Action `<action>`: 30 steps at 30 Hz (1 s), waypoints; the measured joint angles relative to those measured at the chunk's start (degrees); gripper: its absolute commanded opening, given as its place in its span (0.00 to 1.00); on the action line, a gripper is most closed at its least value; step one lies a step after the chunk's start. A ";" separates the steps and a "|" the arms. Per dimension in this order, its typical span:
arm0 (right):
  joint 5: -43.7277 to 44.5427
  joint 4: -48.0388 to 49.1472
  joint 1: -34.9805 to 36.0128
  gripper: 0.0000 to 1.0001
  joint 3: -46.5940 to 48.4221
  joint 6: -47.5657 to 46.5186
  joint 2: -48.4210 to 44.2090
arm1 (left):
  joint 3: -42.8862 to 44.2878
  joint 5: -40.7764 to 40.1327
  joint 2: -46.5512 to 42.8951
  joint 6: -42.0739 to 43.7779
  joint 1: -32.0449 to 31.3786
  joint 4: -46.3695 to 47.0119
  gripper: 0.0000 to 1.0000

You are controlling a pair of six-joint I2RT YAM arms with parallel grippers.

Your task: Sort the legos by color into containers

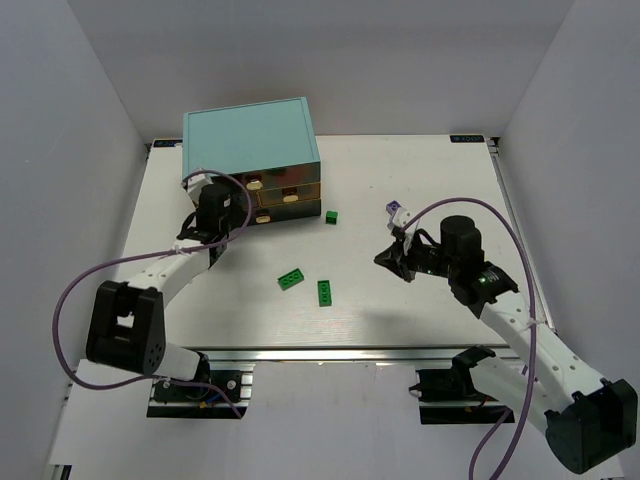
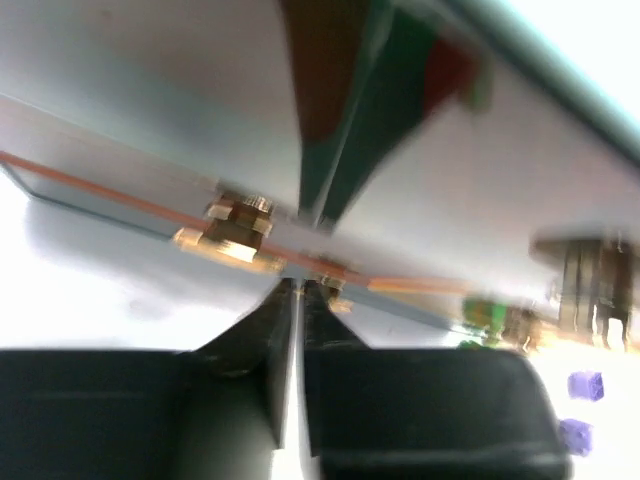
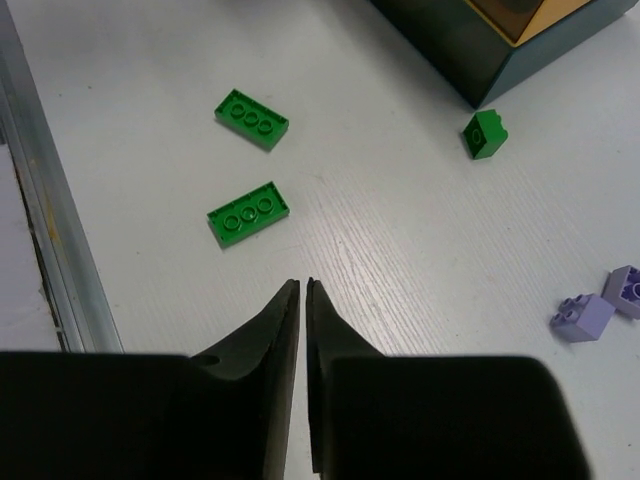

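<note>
My left gripper (image 1: 222, 222) is moving just in front of the left part of the teal cabinet (image 1: 250, 135), whose brownish drawers (image 1: 290, 192) are the containers. In the blurred left wrist view its fingers (image 2: 322, 330) stand almost together, and I see nothing between them. My right gripper (image 1: 387, 258) (image 3: 302, 285) hovers shut and empty over the table. Ahead of it lie two flat green legos (image 3: 251, 118) (image 3: 248, 214), and a small green brick (image 3: 486, 134) sits by the cabinet's corner. Two lavender legos (image 3: 581, 318) (image 3: 626, 290) lie to its right.
The green plates (image 1: 291, 279) (image 1: 325, 292) lie mid-table between the arms. The small green brick (image 1: 331, 217) is just right of the cabinet. White walls enclose the table on three sides. A metal rail (image 3: 45, 230) runs along the near edge.
</note>
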 measured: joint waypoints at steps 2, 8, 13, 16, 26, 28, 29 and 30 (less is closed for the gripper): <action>-0.52 -0.17 0.02 0.24 -0.15 -0.11 1.42 | -1.92 2.51 -3.15 1.66 0.28 -0.85 0.45; -2.29 -0.33 0.09 0.49 -0.17 0.04 5.09 | -4.31 11.85 -14.56 7.13 0.74 -4.70 0.74; -2.40 -0.26 0.17 0.54 -0.17 0.04 6.97 | -7.54 22.45 -24.09 13.57 0.44 -4.07 0.83; -1.73 -0.24 0.17 0.44 -0.17 0.11 7.50 | -9.99 29.62 -25.68 15.34 -0.09 -1.64 0.74; 1.90 2.29 -0.81 0.01 -1.27 0.92 3.02 | -18.56 46.29 -12.92 7.41 -1.68 22.97 0.70; 2.51 3.08 -1.11 0.01 -1.27 1.18 2.54 | -19.85 45.92 -11.76 5.53 -1.97 28.02 0.73; 2.78 3.34 -1.22 0.01 -1.27 1.29 2.47 | -20.20 45.09 -10.86 4.44 -2.23 30.71 0.74; 2.99 3.43 -1.27 0.01 -1.27 1.42 2.45 | -20.26 44.19 -9.81 3.72 -2.45 32.72 0.75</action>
